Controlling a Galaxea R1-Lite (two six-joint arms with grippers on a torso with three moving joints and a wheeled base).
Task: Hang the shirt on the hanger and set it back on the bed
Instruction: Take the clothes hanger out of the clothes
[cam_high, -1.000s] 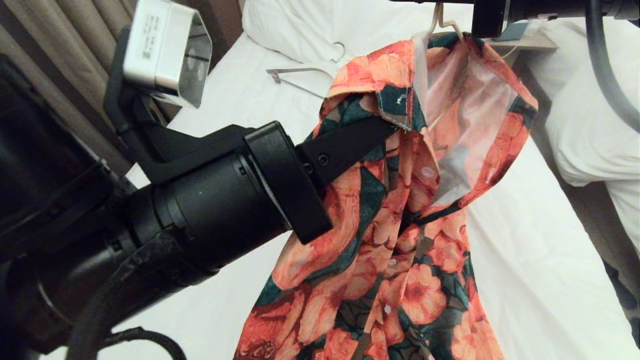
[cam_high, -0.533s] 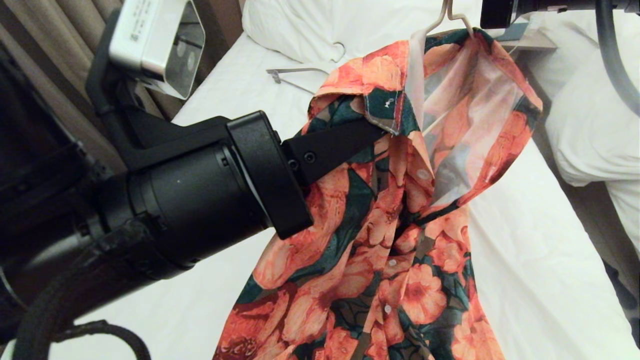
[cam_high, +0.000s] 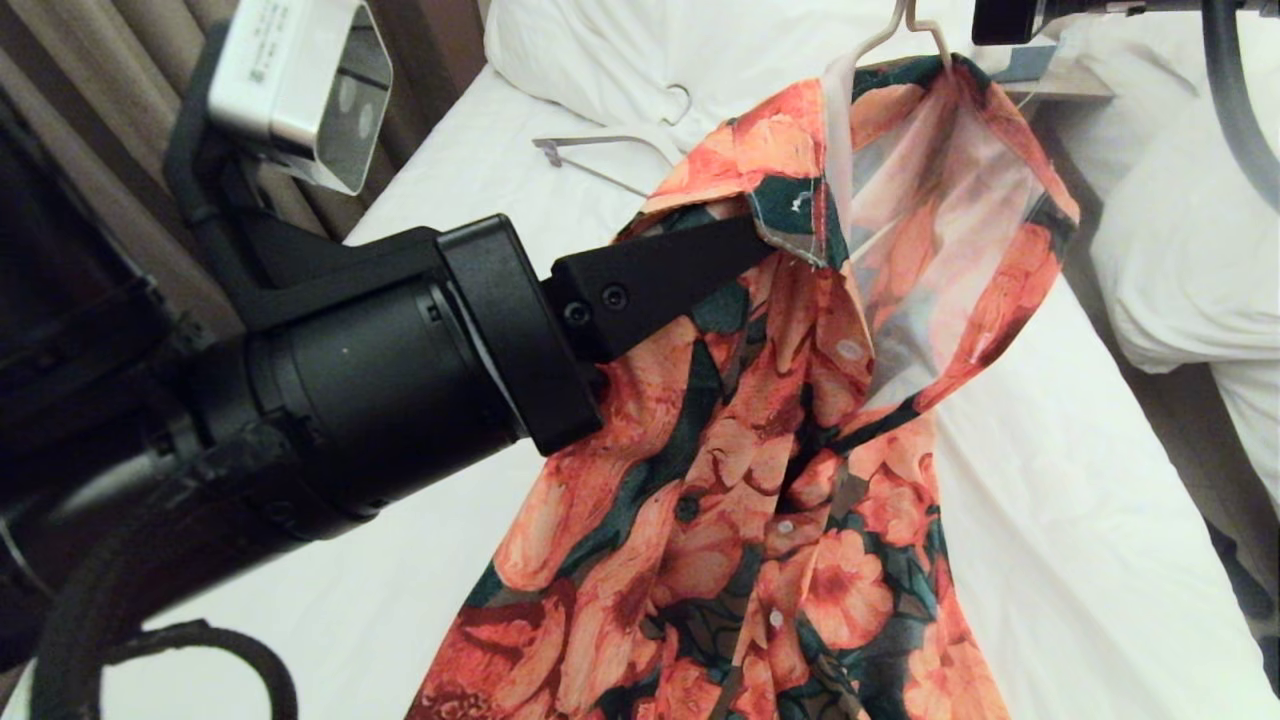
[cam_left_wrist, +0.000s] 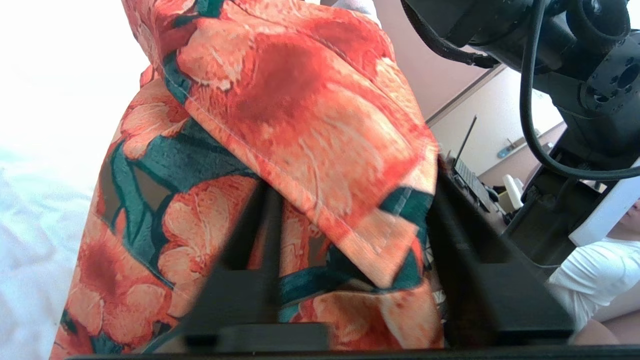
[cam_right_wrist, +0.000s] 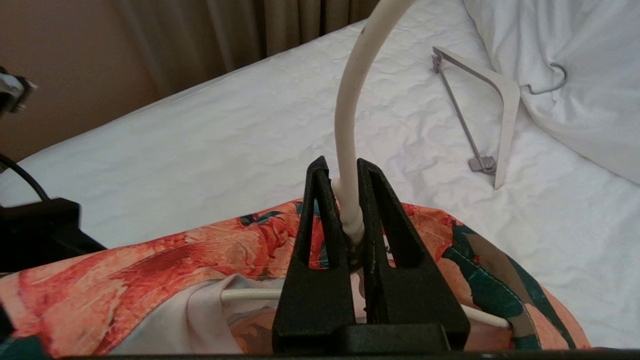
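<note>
White sheets of the bed (cam_high: 1050, 520) are filling the background, and at frame left the left hand (cam_high: 770, 235) is reaching under the collar of the shirt (cam_high: 760, 480) with fingers parted, released. At upper right, the right hand (cam_right_wrist: 345, 200) is clenching the hanger (cam_right_wrist: 350, 125) neck, the shirt dangling from it at centre.
</note>
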